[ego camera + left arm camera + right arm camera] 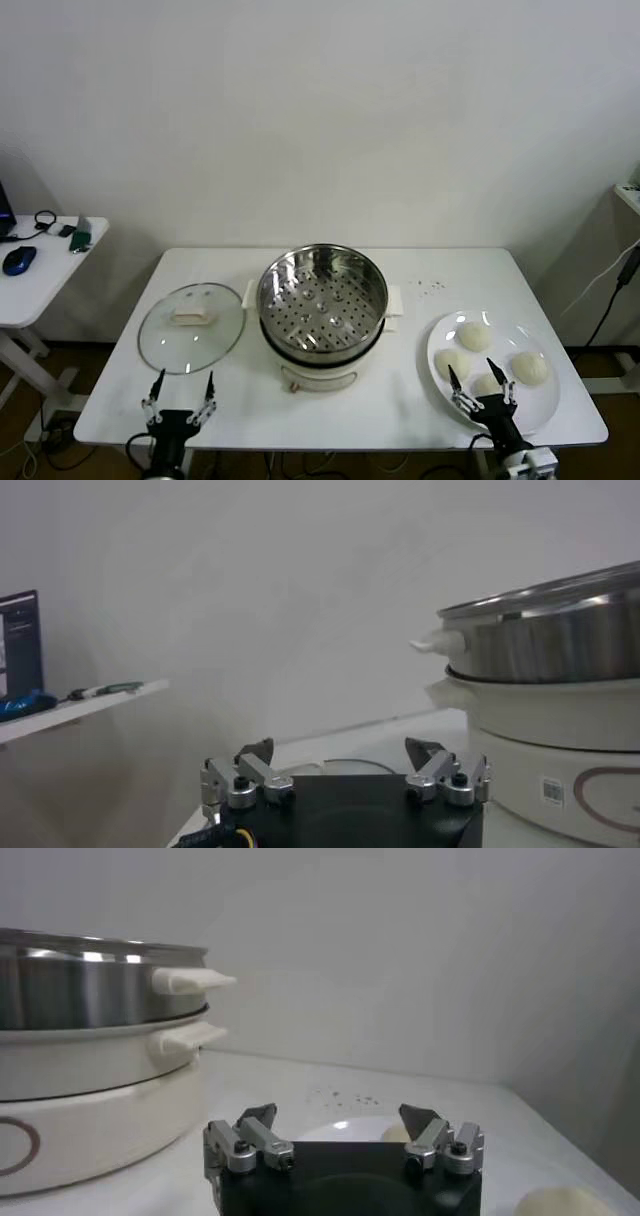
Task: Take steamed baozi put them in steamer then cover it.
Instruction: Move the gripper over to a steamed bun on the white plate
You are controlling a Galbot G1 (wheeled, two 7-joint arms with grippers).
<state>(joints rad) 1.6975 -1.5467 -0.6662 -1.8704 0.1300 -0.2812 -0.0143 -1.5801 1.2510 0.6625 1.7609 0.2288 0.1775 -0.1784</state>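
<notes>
Both grippers hung wide open and empty at the table's near edge: the left gripper (181, 388) near the glass lid (191, 327), the right gripper (480, 380) over the plate (545, 400) of steamed baozi (474, 335). The steamer (322, 300) stood uncovered between them.

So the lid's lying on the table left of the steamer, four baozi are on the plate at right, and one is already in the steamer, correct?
Not quite. The steamer holds nothing: the head view shows its perforated tray bare. The rest stands: the lid lies on the table to the steamer's left, and all four baozi sit on the plate at right.
</notes>
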